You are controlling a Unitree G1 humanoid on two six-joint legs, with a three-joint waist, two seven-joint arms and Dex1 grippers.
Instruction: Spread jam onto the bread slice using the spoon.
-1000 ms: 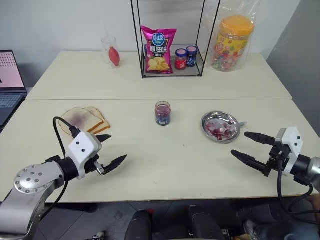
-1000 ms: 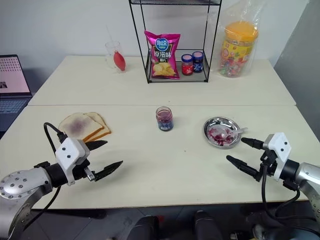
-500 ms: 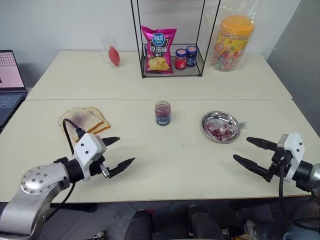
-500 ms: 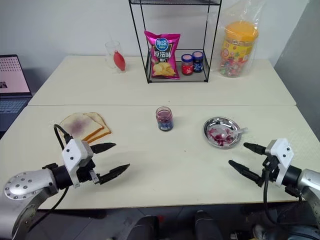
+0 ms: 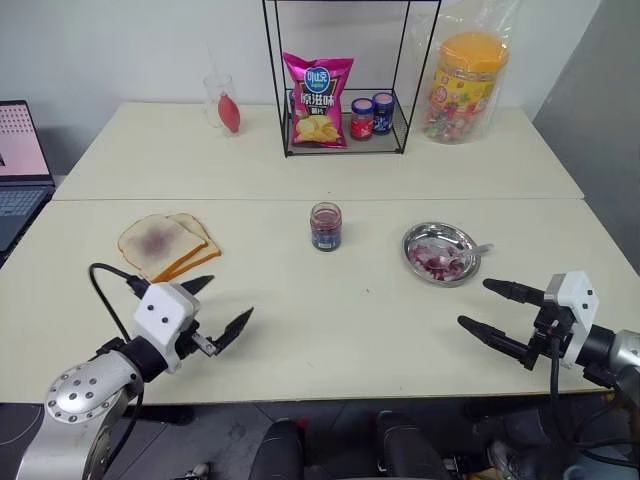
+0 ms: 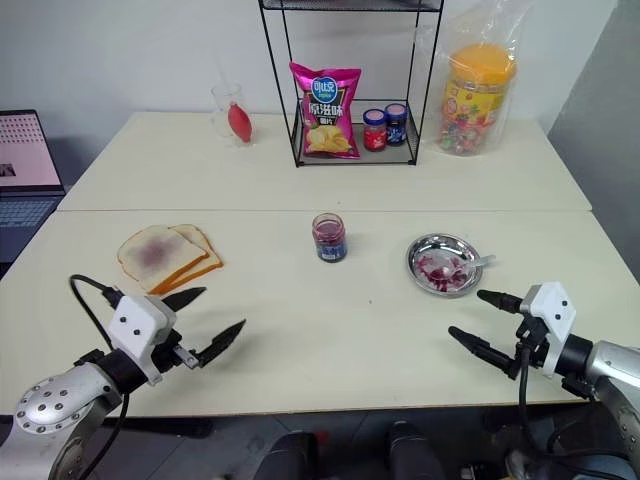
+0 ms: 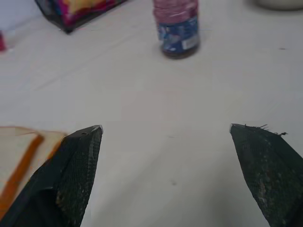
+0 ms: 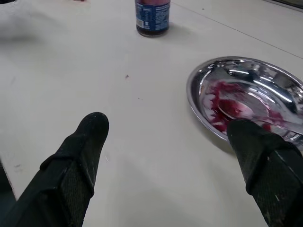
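Across the pale table (image 5: 330, 310), the left gripper (image 5: 220, 305) sits just in front of the smeared bread slice (image 5: 153, 241), both it and the right gripper (image 5: 497, 315) wide and empty, the spoon (image 5: 470, 249) in the dish (image 5: 440, 252), so spreading looks done.

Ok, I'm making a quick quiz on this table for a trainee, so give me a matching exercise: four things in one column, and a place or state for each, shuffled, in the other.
Things:
1. spoon
2. bread slice
3. jam jar
4. chip bag

Places or states:
A. on the wire shelf at the back
B. standing lidless at mid-table
C. lying in the steel dish
D. purple smear on top, leaning on a second slice

Pairs: 1-C, 2-D, 3-B, 4-A
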